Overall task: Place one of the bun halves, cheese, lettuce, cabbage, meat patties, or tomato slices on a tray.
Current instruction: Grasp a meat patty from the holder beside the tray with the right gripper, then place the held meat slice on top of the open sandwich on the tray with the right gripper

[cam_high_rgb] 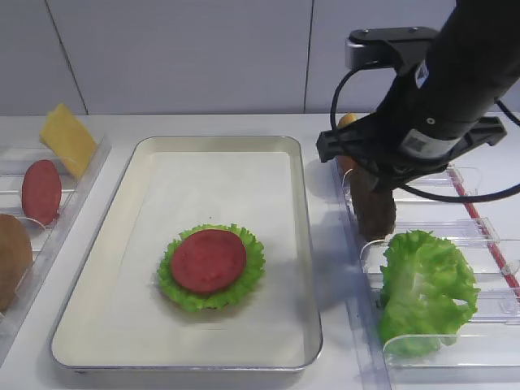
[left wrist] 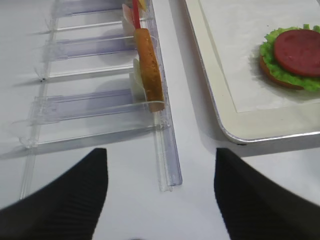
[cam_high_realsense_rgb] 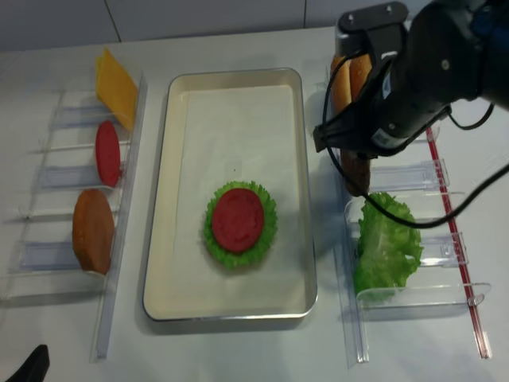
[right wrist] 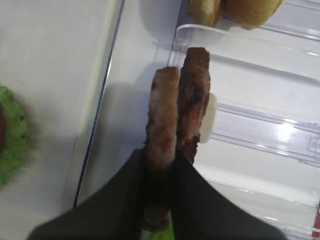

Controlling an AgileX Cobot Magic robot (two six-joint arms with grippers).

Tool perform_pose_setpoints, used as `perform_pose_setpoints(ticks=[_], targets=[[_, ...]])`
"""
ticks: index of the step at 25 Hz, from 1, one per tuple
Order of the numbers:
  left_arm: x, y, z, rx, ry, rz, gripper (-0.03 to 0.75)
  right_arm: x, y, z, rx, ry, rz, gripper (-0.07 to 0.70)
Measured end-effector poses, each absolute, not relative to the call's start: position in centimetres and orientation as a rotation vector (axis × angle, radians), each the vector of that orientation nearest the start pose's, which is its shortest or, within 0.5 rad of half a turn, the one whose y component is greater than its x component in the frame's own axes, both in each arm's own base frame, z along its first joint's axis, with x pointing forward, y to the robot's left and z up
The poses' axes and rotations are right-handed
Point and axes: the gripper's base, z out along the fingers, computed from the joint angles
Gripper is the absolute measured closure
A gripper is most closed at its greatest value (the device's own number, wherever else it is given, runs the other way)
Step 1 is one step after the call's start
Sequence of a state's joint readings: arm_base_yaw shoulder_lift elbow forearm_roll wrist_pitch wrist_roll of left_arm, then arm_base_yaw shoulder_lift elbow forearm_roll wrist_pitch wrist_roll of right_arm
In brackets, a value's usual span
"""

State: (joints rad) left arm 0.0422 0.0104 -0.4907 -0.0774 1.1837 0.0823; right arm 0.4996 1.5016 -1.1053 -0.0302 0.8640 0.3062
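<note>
A white table lies under me, a pale panelled wall behind it; clear plastic racks flank the cream tray, where a tomato slice sits on lettuce over a bun; my right gripper is clamped on a meat patty lifted above the right rack, where another stands upright, beside the tray's right rim; my left gripper hangs spread wide above bare table beside the left rack.
</note>
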Motion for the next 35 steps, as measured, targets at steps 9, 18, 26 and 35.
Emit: perform_pose_setpoints(ticks=[9,18,26,35], targets=[[-0.8,-0.7,26.5,0.052,2.184,-0.024,0.286,24.6,13.5,29.8,-0.258,2.685,0.269,0.493],[-0.8,-0.7,26.5,0.052,2.184,-0.024,0.286,22.1,12.5,32.7,-0.26,2.628,0.335,0.493],[-0.8,-0.7,26.5,0.052,2.184,-0.024,0.286,20.3,12.7,34.4,-0.352,2.574,0.491,0.493],[-0.8,-0.7,26.5,0.052,2.184,-0.024,0.286,19.3,14.1,34.8,-0.571,2.527,0.707,0.493]])
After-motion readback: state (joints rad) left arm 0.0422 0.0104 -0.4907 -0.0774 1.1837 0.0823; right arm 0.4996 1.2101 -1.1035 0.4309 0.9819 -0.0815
